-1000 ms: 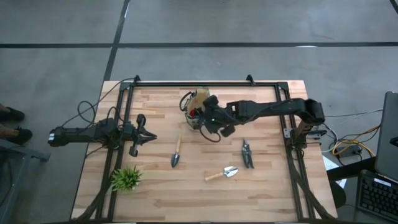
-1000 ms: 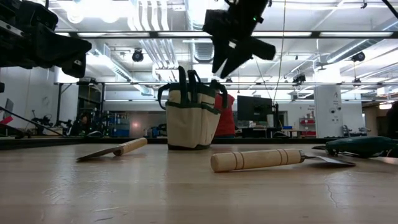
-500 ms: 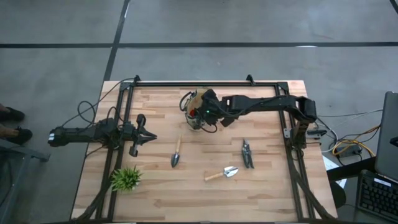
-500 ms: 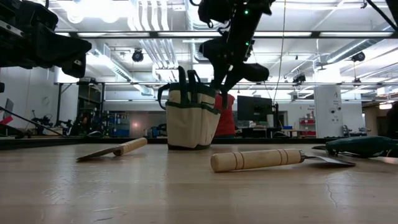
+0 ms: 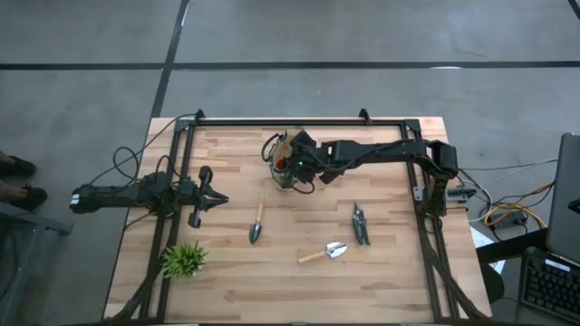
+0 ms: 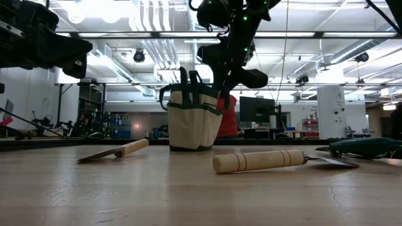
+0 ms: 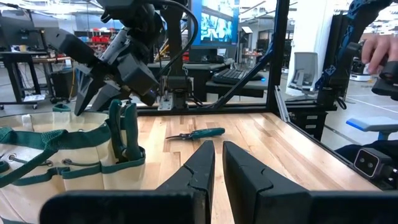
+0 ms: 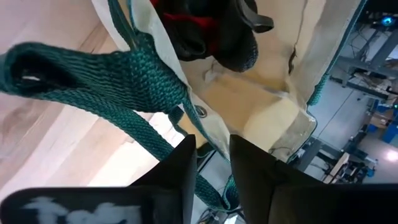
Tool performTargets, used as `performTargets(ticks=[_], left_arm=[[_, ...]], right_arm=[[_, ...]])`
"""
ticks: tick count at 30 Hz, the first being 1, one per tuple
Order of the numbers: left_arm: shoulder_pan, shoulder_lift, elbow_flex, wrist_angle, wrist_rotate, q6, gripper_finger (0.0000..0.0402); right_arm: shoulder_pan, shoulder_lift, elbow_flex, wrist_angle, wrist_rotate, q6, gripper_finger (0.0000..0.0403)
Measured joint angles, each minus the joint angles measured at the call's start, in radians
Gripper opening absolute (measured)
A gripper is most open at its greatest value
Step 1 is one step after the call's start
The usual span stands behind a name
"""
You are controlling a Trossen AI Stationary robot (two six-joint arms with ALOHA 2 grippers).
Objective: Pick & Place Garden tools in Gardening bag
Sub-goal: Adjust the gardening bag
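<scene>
The tan gardening bag (image 5: 283, 152) with green handles stands upright at the table's far middle; it also shows in the low view (image 6: 191, 122). My right gripper (image 5: 293, 169) is at the bag's near rim, pointing down, its fingers close together around the rim (image 8: 212, 162). A red item with black parts (image 8: 186, 25) lies inside the bag. Two wooden-handled trowels (image 5: 257, 223) (image 5: 323, 253) and one pair of dark shears (image 5: 361, 224) lie flat on the table. My left gripper (image 5: 217, 201) is shut and empty at the table's left. My right gripper has the bag's canvas rim (image 8: 206, 140) between its two fingers, beside a green handle strap (image 8: 149, 137). The fingers come from above, slanting down. The bag stands on the table. The fingers hide the place of contact itself.
A small green plant (image 5: 184, 260) stands at the near left corner. A black metal frame (image 5: 281, 121) runs round the table's edges. Bare wood lies between the tools and the near edge.
My right gripper has gone toward the table's far left, from beside the bag to over its near rim, and has come down onto the rim. The bag and the tools on the table stay where they were.
</scene>
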Motion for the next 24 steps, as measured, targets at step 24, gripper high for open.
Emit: performTargets(ticks=[24], left_arm=[[0.0, 0.0, 0.0, 0.0, 0.0, 0.0, 0.0037]], right_arm=[[0.005, 0.0, 0.01, -0.013, -0.1, 0.392, 0.0008]])
